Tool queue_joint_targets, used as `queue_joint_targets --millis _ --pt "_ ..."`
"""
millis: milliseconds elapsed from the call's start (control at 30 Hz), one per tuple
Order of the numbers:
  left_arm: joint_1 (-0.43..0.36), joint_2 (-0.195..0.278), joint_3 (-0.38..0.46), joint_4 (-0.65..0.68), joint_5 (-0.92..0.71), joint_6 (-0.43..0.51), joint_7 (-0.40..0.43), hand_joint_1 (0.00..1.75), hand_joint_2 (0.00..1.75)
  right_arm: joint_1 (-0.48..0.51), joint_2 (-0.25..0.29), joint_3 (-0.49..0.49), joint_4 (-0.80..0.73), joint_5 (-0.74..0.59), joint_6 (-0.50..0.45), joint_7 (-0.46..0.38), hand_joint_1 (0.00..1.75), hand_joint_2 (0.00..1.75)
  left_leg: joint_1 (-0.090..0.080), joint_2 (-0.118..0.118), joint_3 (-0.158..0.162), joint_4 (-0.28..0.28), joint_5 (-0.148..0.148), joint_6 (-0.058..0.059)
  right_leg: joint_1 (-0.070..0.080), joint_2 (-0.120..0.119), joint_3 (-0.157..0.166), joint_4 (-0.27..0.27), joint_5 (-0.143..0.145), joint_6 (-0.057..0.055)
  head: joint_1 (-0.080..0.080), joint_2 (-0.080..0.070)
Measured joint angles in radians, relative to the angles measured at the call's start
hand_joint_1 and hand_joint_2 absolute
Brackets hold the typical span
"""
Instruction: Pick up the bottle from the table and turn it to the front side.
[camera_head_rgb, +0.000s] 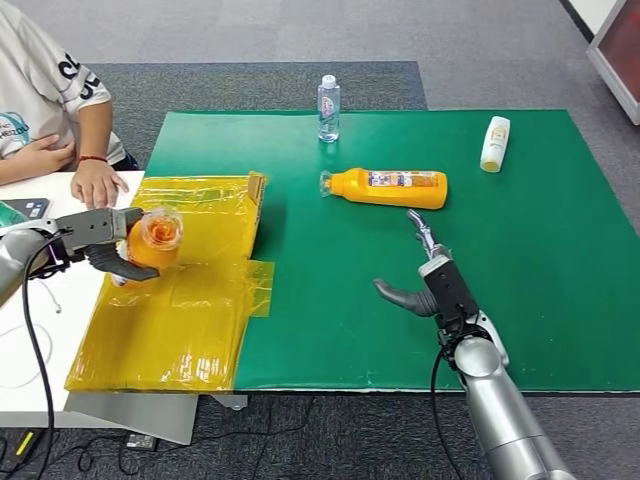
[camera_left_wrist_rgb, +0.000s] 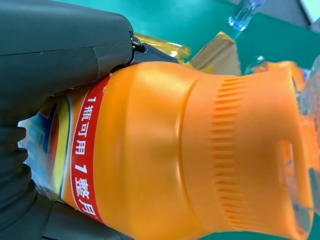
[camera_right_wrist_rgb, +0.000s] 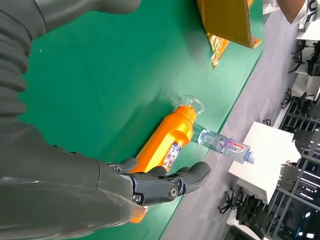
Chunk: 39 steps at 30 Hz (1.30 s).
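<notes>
- Left hand (camera_head_rgb: 113, 243), left-centre of head view: gripping orange bottle (camera_head_rgb: 153, 238); thumb under, fingers over. Bottle held clear above yellow sheet (camera_head_rgb: 189, 320), clear cap end facing camera.
- Left wrist view: same bottle (camera_left_wrist_rgb: 158, 150) takes most of frame; red label band w/ white characters near the hand (camera_left_wrist_rgb: 45, 55), ribbed neck and clear cap toward right edge.
- Right hand (camera_head_rgb: 423, 275), lower centre-right of head view: holding nothing, fingers apart and extended, thumb out to the left. Hovers over green mat (camera_head_rgb: 528, 300); contact w/ mat cannot be told.
- Second orange bottle (camera_head_rgb: 385, 188), upper centre of head view: lying on its side on the mat, cap end to the left, label up. Apart from right hand. Right wrist view shows it (camera_right_wrist_rgb: 166, 142) beyond the fingers (camera_right_wrist_rgb: 170, 182).
- Small water bottle (camera_head_rgb: 328, 108), top centre: upright at far mat edge.
- White bottle (camera_head_rgb: 495, 144), upper right: lying on mat.
- Cardboard box flap (camera_head_rgb: 255, 190) at far edge of yellow sheet.
- Person (camera_head_rgb: 45, 100), upper left: hand resting on white table (camera_head_rgb: 45, 320).
</notes>
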<state>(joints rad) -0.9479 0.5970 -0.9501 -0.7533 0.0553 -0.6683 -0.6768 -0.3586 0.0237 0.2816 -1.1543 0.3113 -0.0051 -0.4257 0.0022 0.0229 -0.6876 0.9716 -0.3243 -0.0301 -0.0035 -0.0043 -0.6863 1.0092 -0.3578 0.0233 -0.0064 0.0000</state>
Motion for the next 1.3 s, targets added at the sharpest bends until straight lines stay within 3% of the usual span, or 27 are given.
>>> queue_joint_targets --millis 200,533,1300 --pt "0.04 -0.016 0.068 0.007 -0.007 -0.001 -0.015 1.75 1.75 0.0 0.001 0.0 0.0 0.0 0.001 0.0 0.0 1.75 0.0 0.0 0.0 0.0 0.0 0.0 0.0 0.0 0.0 0.0 0.0 0.0 0.0 0.0" --pt "0.039 -0.051 0.121 0.022 -0.08 -0.008 0.012 1.75 1.75 -0.008 0.001 0.001 0.0 -0.002 0.007 0.01 0.0 1.75 0.0 0.0 0.0 0.0 0.001 0.0 0.0 0.0 0.0 0.0 0.001 0.0 0.0 0.0" --pt "0.042 -0.171 0.16 0.107 -0.149 0.008 -0.016 1.75 1.75 0.0 -0.045 -0.001 -0.022 0.013 0.009 0.056 0.0 1.75 0.0 0.0 0.0 0.0 0.001 0.001 -0.001 0.0 0.0 0.0 0.002 0.001 0.0 0.0"
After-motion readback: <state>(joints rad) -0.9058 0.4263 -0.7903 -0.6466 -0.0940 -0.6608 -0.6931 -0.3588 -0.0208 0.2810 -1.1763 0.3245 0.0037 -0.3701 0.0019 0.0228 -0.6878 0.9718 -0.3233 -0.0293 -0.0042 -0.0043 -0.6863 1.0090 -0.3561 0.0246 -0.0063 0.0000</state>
